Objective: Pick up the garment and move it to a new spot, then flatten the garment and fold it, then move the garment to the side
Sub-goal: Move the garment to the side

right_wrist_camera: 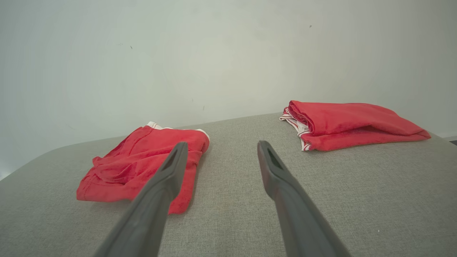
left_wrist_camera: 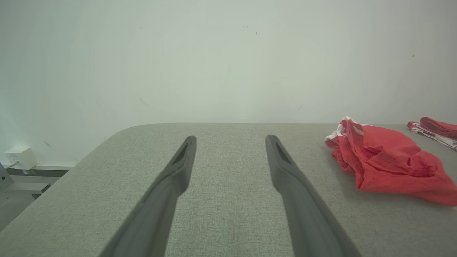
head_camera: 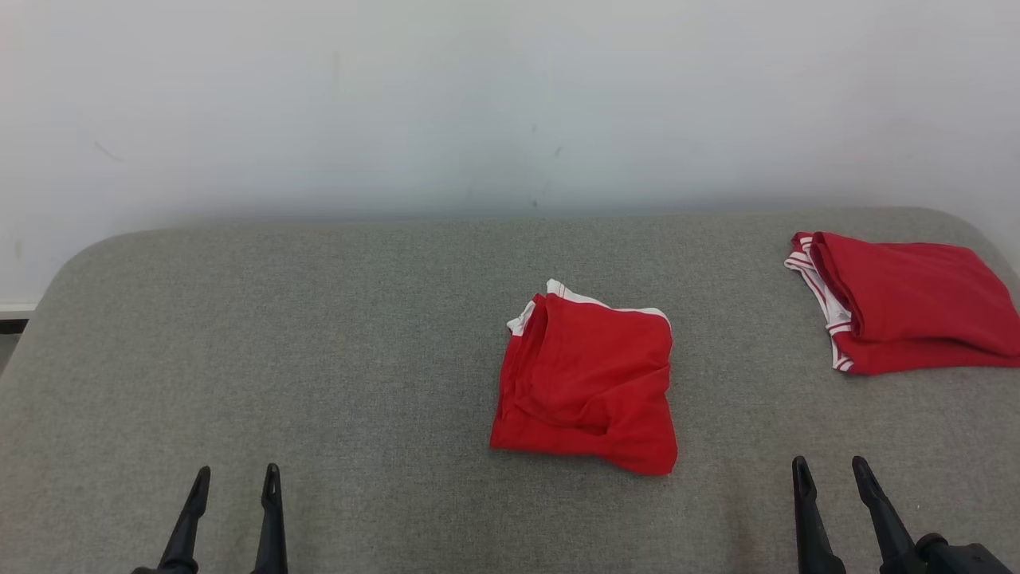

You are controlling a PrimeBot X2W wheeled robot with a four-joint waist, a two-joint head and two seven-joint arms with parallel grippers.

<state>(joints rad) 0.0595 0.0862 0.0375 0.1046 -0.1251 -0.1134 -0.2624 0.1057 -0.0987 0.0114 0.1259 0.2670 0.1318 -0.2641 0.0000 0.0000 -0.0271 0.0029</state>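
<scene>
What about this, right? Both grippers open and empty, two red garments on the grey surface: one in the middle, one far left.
No. The second garment lies far right, not far left; the head view shows it. The rest holds: left gripper and right gripper open and empty, middle garment on the grey surface.

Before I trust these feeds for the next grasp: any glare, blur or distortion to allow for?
Head view: soft even light, no glare, the centre garment and the far-right garment crisp, shadows faint. Left wrist view: slightly hazy, reds washed out, the left gripper looming large. Right wrist view: the table looks tilted behind the right gripper; no glare.
</scene>
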